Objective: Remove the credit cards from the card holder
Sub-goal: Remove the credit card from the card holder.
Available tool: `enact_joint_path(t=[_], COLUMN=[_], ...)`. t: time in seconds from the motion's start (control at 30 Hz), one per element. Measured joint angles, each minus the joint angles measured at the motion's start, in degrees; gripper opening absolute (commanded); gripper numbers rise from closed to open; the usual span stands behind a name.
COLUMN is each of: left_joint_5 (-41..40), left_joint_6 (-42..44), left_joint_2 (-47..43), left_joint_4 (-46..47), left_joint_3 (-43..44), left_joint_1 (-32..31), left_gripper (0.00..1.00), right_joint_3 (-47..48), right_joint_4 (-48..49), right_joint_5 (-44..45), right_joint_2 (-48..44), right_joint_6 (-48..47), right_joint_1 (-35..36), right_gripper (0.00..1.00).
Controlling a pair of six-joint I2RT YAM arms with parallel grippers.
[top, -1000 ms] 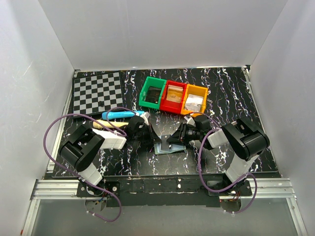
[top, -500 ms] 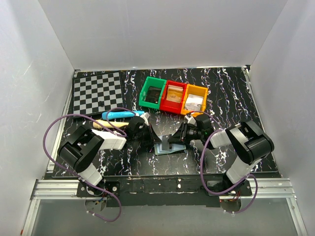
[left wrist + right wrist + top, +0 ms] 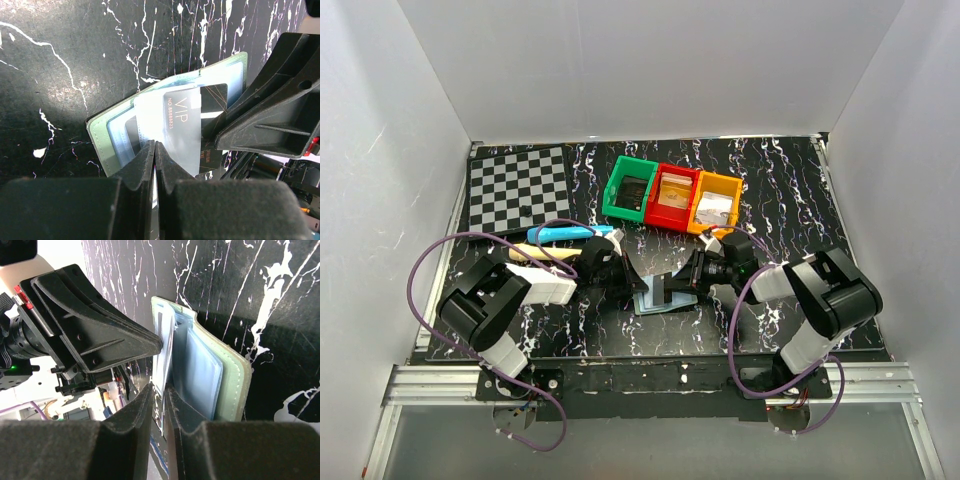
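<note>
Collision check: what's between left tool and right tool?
The card holder's raised pale sleeve, dark VIP card inside: left tool pinches it, right tool straddles its edge. Both wrist views.

Top view high, far; wrist views close, sharing card holder [image 3: 145, 107].

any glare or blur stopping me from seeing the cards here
Left wrist view: the left gripper is soft and out of focus at the bottom; a sheen lies on the table beside the card holder; the glossy sleeve hazes the dark card, VIP readable. Right wrist view: the right gripper is blurred, holder sharp. Top view: even light, holder partly hidden.
</note>
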Motion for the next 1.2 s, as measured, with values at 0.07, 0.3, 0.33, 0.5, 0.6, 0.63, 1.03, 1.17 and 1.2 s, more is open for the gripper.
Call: enact_joint_path(t=[0.07, 0.3, 0.33, 0.5, 0.6, 0.63, 1.03, 1.17, 1.2], left_joint_5=[0.0, 0.0, 0.0, -0.2, -0.4, -0.4, -0.9, -1.0, -1.0], left_joint_6=[0.0, 0.0, 0.0, -0.2, -0.2, -0.2, -0.4, -0.4, -0.4], left_joint_2=[0.0, 0.0, 0.0, -0.3, -0.4, -0.4, -1.2, -1.4, -1.4], left_joint_4=[0.0, -0.2, -0.2, -0.4, -0.5, -0.6, -0.8, -1.0, -1.0], left_joint_3=[0.0, 0.1, 0.1, 0.0, 0.0, 0.0, -0.6, -0.7, -0.7], left_joint_1=[0.0, 0.0, 0.0, 0.0, -0.1, -0.1, -0.2, -0.2, -0.2], left_gripper=[0.0, 0.0, 0.0, 0.0, 0.0, 0.0, 0.0, 0.0, 0.0], right_joint_3=[-0.2, -0.2, -0.2, -0.2, -0.2, -0.2, -0.3, -0.3, -0.3], right_joint_4=[-0.3, -1.6, -1.6, -2.0, -2.0, -2.1, -3.5, -5.2, -5.7], right_joint_5=[0.0, 0.0, 0.0, 0.0, 0.0, 0.0, 0.0, 0.0, 0.0], right_joint_2=[-0.3, -1.2, -1.2, -1.2, -1.2, -1.2, -2.4, -3.4, -3.7], right_joint_6=[-0.1, -1.2, -1.2, -1.4, -1.4, -1.4, -1.8, -2.6, -2.8], right_joint_1=[-0.1, -0.4, -0.4, -0.4, -0.4, -0.4, -0.8, -1.1, -1.2], right_gripper=[0.2, 0.18, 0.18, 0.17, 0.13, 0.12, 0.01, 0.01, 0.01])
